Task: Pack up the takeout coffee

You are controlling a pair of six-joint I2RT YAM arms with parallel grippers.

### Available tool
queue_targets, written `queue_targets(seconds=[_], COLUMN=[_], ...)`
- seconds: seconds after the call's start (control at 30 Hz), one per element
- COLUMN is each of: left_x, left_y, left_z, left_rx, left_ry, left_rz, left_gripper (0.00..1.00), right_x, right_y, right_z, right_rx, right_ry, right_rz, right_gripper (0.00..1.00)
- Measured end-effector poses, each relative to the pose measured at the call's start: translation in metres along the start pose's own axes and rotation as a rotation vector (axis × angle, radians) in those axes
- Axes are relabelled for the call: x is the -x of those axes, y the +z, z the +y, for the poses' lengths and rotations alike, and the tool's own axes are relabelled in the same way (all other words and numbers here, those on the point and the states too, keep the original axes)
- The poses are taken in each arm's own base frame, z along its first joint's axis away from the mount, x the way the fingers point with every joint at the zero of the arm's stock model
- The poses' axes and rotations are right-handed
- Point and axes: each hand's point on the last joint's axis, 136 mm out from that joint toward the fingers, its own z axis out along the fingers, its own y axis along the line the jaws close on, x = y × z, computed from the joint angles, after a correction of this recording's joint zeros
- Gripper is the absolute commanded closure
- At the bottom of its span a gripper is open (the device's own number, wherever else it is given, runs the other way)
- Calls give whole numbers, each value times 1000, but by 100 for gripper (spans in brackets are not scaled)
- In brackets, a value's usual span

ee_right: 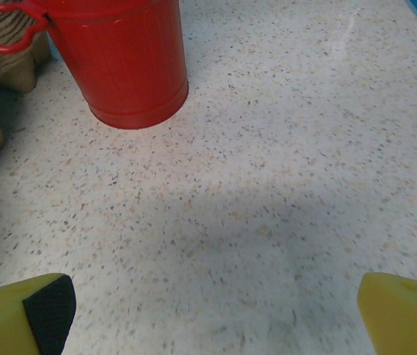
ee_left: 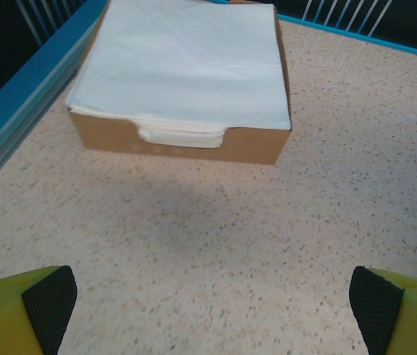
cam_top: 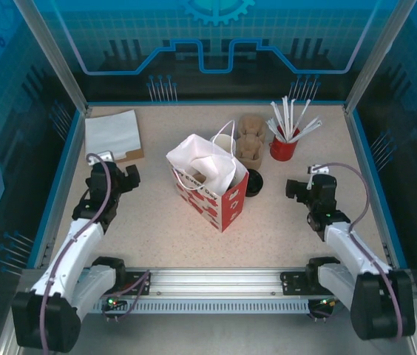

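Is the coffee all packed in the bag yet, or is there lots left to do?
Hardly started. The bag stands open on the table. Nothing is in hand: the left tool and right tool are both open and empty. Still to do: the black lid lies beside the bag, and what looks like the cup stands behind it, not inside.

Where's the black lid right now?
In the top view, the black lid lies flat right of centre, just right of the red-and-white bag, in front of the cardboard carrier and near-left of the red straw cup.
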Motion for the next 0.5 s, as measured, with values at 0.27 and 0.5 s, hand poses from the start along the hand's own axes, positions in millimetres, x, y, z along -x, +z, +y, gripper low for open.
queue_targets(seconds=[0.27,0.5], left_x=[-19,-15], left_y=[38,60], left_z=[-19,-39], left_rx=[-85,-164], left_ry=[69,100], left_rz=[-34,-102], left_gripper=[1,1], right_x=[16,9], right_y=[41,62], right_z=[15,27], right_rx=[52,110], right_ry=[-52,-81], right_rz=[-135,-151], right_gripper=[0,0])
